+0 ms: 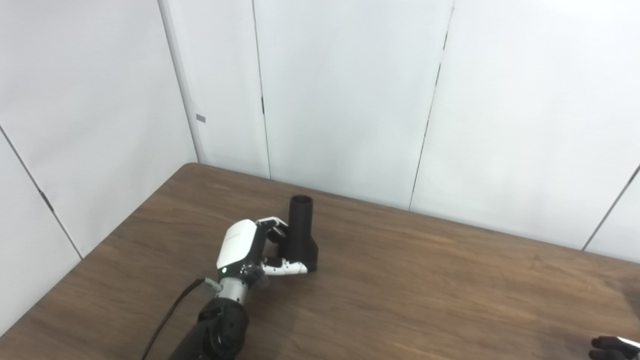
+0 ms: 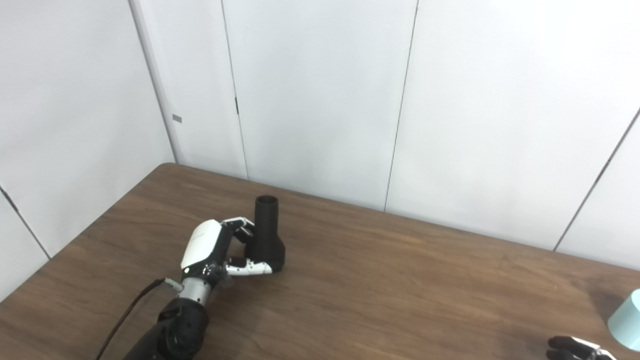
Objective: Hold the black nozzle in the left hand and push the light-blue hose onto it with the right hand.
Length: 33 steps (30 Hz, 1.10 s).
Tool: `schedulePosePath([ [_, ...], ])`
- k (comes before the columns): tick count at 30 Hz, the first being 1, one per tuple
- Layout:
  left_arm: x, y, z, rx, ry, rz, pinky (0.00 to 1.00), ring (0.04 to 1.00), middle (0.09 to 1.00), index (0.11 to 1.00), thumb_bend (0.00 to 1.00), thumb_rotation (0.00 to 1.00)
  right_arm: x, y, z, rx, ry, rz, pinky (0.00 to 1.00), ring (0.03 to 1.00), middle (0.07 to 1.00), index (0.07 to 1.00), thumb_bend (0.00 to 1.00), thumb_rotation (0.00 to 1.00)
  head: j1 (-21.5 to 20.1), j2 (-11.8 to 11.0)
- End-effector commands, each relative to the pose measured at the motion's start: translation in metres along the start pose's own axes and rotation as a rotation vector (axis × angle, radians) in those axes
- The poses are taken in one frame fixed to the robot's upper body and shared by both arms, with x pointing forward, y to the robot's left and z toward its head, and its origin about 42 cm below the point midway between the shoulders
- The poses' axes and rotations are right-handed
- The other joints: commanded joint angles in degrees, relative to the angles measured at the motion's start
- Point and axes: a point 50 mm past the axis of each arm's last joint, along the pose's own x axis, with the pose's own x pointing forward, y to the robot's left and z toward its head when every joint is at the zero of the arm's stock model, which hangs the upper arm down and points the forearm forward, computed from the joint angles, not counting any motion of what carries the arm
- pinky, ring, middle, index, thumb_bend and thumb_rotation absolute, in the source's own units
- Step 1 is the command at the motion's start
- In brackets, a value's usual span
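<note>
My left hand (image 1: 250,247) has its fingers (image 1: 287,268) wrapped on the upright black nozzle (image 1: 302,232), base apparently on the tabletop (image 1: 425,290). Right hand (image 2: 575,348) barely visible, state unclear, beside the light-blue hose (image 2: 627,320). Loose hold could tip the nozzle when I push.

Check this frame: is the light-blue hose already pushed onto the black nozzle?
No: the black nozzle stands bare-topped by the left hand; the light-blue hose sits far right.

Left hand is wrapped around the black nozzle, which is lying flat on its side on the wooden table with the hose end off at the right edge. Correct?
Not quite. The black nozzle stands upright on the table, its open round end pointing up, as the left eye view shows. The rest holds: the left hand is wrapped around its base, and the light-blue hose shows only at the right edge of the right eye view.
</note>
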Motion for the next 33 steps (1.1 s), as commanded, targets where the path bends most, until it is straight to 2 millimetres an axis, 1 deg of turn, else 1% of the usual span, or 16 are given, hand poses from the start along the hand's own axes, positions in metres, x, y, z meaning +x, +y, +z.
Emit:
schedulePosePath([
  [1, -0.011, -0.007, -0.004, 0.013, -0.012, -0.026, 0.0, 0.588, 0.49, 0.47, 0.53, 0.0, 0.005, -0.003, 0.017, 0.01, -0.066, -0.029, 0.47, 0.596, 0.618, 0.578, 0.35, 0.53, -0.06, 0.08],
  [4, -0.015, -0.011, -0.001, 0.018, -0.037, -0.048, 0.0, 0.569, 0.495, 0.467, 0.52, 0.0, 0.005, -0.004, 0.025, 0.041, -0.071, -0.052, 0.46, 0.598, 0.615, 0.573, 0.34, 0.45, -0.71, 0.18],
  [7, -0.02, -0.015, 0.001, -0.002, -0.051, -0.063, 0.0, 0.567, 0.489, 0.471, 0.53, 0.0, 0.006, -0.005, 0.034, 0.078, -0.076, -0.078, 0.47, 0.598, 0.612, 0.566, 0.34, 0.42, -1.99, 0.48],
  [12, -0.03, -0.022, 0.006, -0.04, -0.104, -0.097, 0.0, 0.555, 0.495, 0.469, 0.52, 0.0, 0.006, -0.008, 0.054, 0.059, -0.092, -0.112, 0.47, 0.599, 0.618, 0.573, 0.3, 0.42, -5.38, 1.49],
  [16, -0.04, -0.026, 0.011, -0.028, -0.146, -0.154, 0.0, 0.545, 0.495, 0.47, 0.52, 0.0, 0.006, -0.007, 0.069, 0.032, -0.12, -0.131, 0.45, 0.583, 0.605, 0.562, 0.3, 0.42, -8.61, 2.34],
  [18, -0.045, -0.028, 0.015, -0.022, -0.173, -0.183, 0.0, 0.544, 0.492, 0.471, 0.52, 0.0, 0.005, -0.005, 0.08, 0.02, -0.136, -0.142, 0.45, 0.582, 0.602, 0.56, 0.27, 0.4, -10.14, 2.63],
  [21, -0.049, -0.029, 0.016, -0.02, -0.201, -0.21, 0.0, 0.546, 0.481, 0.476, 0.53, 0.0, 0.003, -0.002, 0.093, 0.035, -0.142, -0.151, 0.46, 0.597, 0.615, 0.569, 0.19, 0.29, -12.43, 3.07],
  [22, -0.05, -0.029, 0.016, -0.02, -0.211, -0.221, 0.0, 0.546, 0.468, 0.481, 0.53, 0.0, 0.003, -0.002, 0.096, 0.039, -0.138, -0.162, 0.48, 0.608, 0.624, 0.577, 0.17, 0.23, -13.31, 3.28],
  [23, -0.052, -0.03, 0.018, -0.022, -0.224, -0.232, 0.0, 0.547, 0.459, 0.485, 0.53, 0.0, 0.002, -0.004, 0.097, 0.041, -0.131, -0.178, 0.51, 0.633, 0.643, 0.594, 0.16, 0.14, -13.81, 3.38],
  [24, -0.053, -0.03, 0.019, -0.025, -0.235, -0.241, 0.0, 0.542, 0.444, 0.49, 0.53, 0.0, 0.002, -0.005, 0.096, 0.043, -0.125, -0.192, 0.58, 0.678, 0.68, 0.63, 0.17, 0.06, -14.8, 3.58],
  [26, -0.056, -0.031, 0.021, -0.035, -0.262, -0.257, 0.0, 0.537, 0.437, 0.493, 0.52, 0.0, 0.002, -0.011, 0.092, 0.054, -0.126, -0.227, 0.64, 0.702, 0.698, 0.66, 0.19, 0.01, -16.37, 3.77],
  [27, -0.058, -0.032, 0.022, -0.035, -0.273, -0.263, 0.0, 0.54, 0.445, 0.491, 0.53, 0.0, 0.003, -0.013, 0.091, 0.074, -0.137, -0.248, 0.64, 0.701, 0.696, 0.664, 0.21, 0.01, -17.38, 4.0],
  [28, -0.059, -0.032, 0.023, -0.036, -0.283, -0.267, 0.0, 0.541, 0.454, 0.49, 0.53, 0.0, 0.003, -0.015, 0.09, 0.086, -0.147, -0.267, 0.63, 0.681, 0.68, 0.654, 0.24, 0.0, -18.33, 4.29],
  [29, -0.06, -0.032, 0.024, -0.037, -0.291, -0.271, 0.0, 0.542, 0.453, 0.491, 0.53, 0.0, 0.004, -0.017, 0.089, 0.088, -0.159, -0.283, 0.6, 0.663, 0.666, 0.643, 0.26, 0.0, -18.79, 4.47],
  [31, -0.06, -0.032, 0.025, -0.039, -0.31, -0.28, 0.0, 0.537, 0.449, 0.494, 0.53, 0.0, 0.006, -0.022, 0.091, 0.038, -0.177, -0.315, 0.56, 0.632, 0.64, 0.62, 0.28, 0.0, -20.67, 4.74],
  [33, -0.06, -0.033, 0.026, -0.034, -0.338, -0.29, 0.0, 0.534, 0.453, 0.493, 0.53, 0.0, 0.008, -0.027, 0.094, 0.007, -0.199, -0.348, 0.55, 0.618, 0.625, 0.606, 0.31, 0.0, -21.68, 4.7],
])
